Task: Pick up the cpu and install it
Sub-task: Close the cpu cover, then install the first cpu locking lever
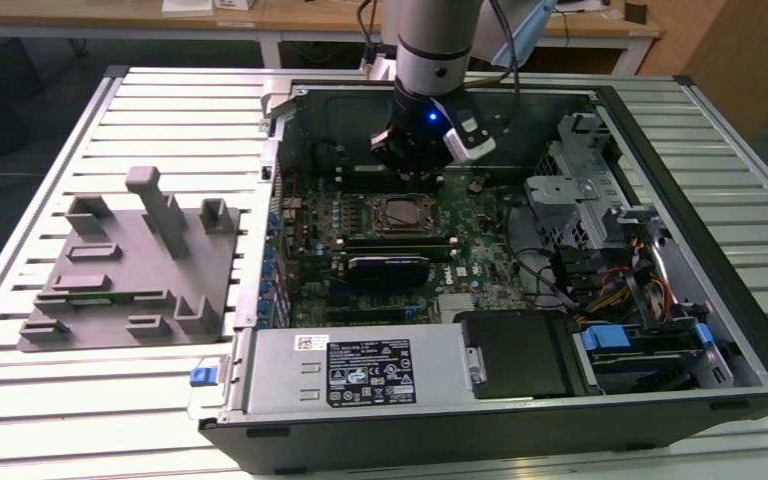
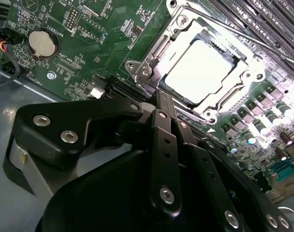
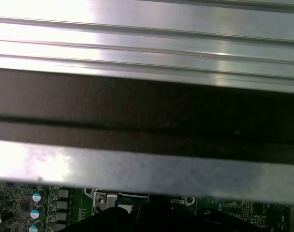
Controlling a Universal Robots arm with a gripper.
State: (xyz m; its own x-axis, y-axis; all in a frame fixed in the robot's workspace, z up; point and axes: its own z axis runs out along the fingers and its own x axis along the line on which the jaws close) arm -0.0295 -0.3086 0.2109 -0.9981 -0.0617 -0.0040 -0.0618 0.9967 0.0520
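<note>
Second wrist view puts the cpu (image 2: 201, 69) flat in its socket (image 2: 152, 63) on the motherboard (image 2: 89, 29), bright metal top up, framed by the bracket. The gripper (image 2: 162, 104) sits just beside the socket's near edge, its fingers (image 2: 159, 121) pressed together and holding nothing. From the exterior view the gripper (image 1: 415, 172) hangs inside the open case (image 1: 704, 270), just behind the socket (image 1: 402, 214), toward the counter's (image 1: 157, 110) far edge. Judged from this, the chip looks seated; doing this step well means staying clear of the bracket and not nudging the chip.
</note>
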